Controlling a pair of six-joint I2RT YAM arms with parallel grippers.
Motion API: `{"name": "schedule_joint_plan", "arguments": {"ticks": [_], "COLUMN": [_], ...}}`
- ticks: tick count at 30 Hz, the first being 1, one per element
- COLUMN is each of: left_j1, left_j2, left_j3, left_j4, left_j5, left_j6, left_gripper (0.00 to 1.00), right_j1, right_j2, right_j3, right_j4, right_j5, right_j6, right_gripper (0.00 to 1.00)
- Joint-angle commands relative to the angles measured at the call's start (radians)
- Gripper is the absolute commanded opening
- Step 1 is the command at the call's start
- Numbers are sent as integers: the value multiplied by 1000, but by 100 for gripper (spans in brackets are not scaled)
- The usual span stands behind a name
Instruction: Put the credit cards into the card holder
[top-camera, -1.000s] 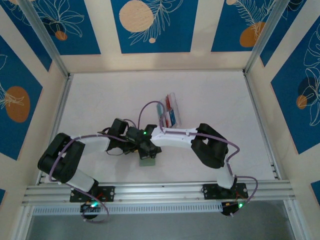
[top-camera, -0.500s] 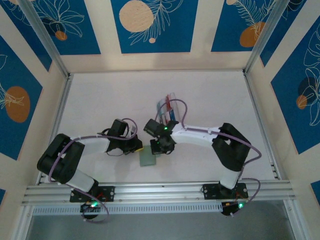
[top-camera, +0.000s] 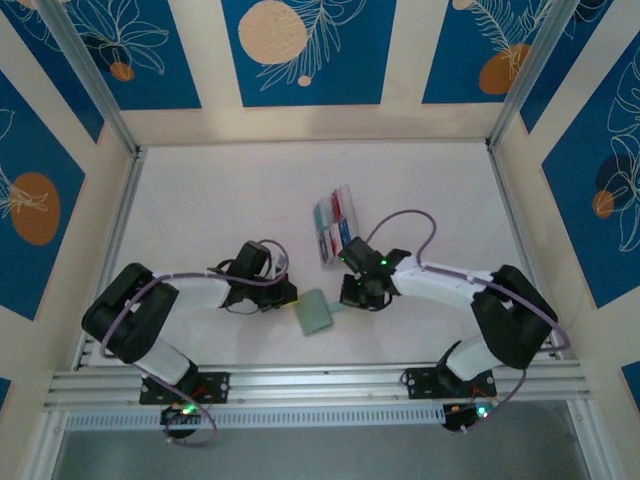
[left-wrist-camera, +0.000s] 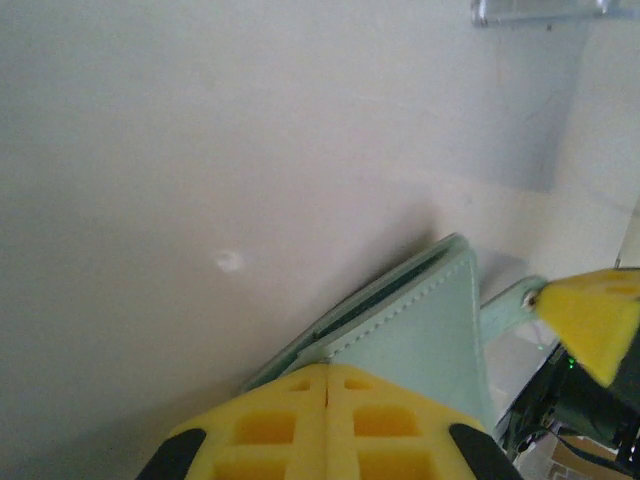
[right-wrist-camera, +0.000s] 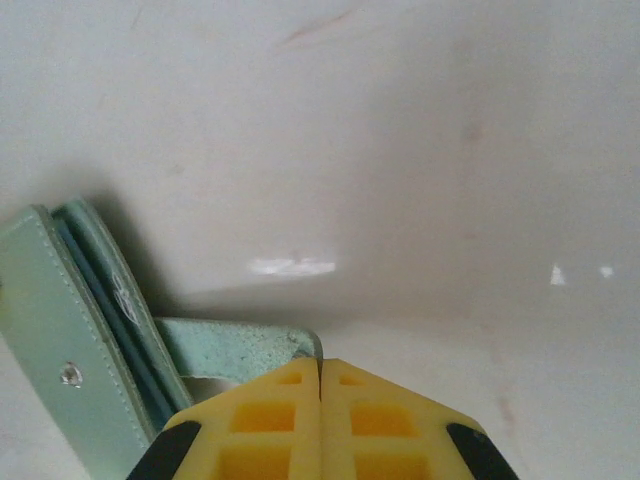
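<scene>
Low in the middle of the top view, the sage card holder (top-camera: 315, 312) sits between our two hands on the white bench (top-camera: 200, 200). Our left hand (left-wrist-camera: 328, 372) is closed, its fingers pressed together on the holder's near corner. Our right hand (right-wrist-camera: 320, 366) is closed too, pinching the snap tab (right-wrist-camera: 235, 345). A dark blue layer shows between the flaps. Farther up, just above centre, the credit cards (top-camera: 333, 225) stand in a clear box (top-camera: 347, 192).
</scene>
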Motion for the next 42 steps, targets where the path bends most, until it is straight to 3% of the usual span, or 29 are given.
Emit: {"name": "schedule_joint_plan", "arguments": {"ticks": [1, 3, 9, 12, 16, 20, 23, 27, 33, 42], "left_j1": [-27, -42, -70, -78, -83, -84, -84, -84, -84, -84], "left_j2": [51, 83, 136, 132, 124, 123, 126, 134, 135, 148], "left_j3": [18, 34, 68, 72, 72, 61, 57, 53, 41, 36], "left_j4": [-73, -44, 10, 25, 28, 31, 33, 35, 38, 53], "left_j5": [-94, -94, -84, -78, -77, -77, -77, -74, -77, -76], "left_j6": [-24, -42, -70, -70, -61, -54, -50, -47, -44, -45], "left_gripper": [0, 0, 0, 0, 0, 0, 0, 0, 0, 0], "right_j1": [-55, -61, -18, 43, 125, 113, 95, 74, 48, 43], "right_j2": [-59, -72, -108, -129, -124, -54, 23, 124, 129, 180], "right_j3": [-54, -64, -16, 52, 130, 158, 174, 190, 162, 151], "right_j4": [-79, -85, -189, -259, -203, -62, -19, -29, -62, -31], "right_j5": [63, 76, 192, 274, 233, 6, -93, -116, -63, -145], "right_j6": [51, 51, 60, 47, -43, -132, -173, -195, -178, -191], "right_gripper": [0, 0, 36, 42, 41, 43, 45, 45, 45, 46]}}
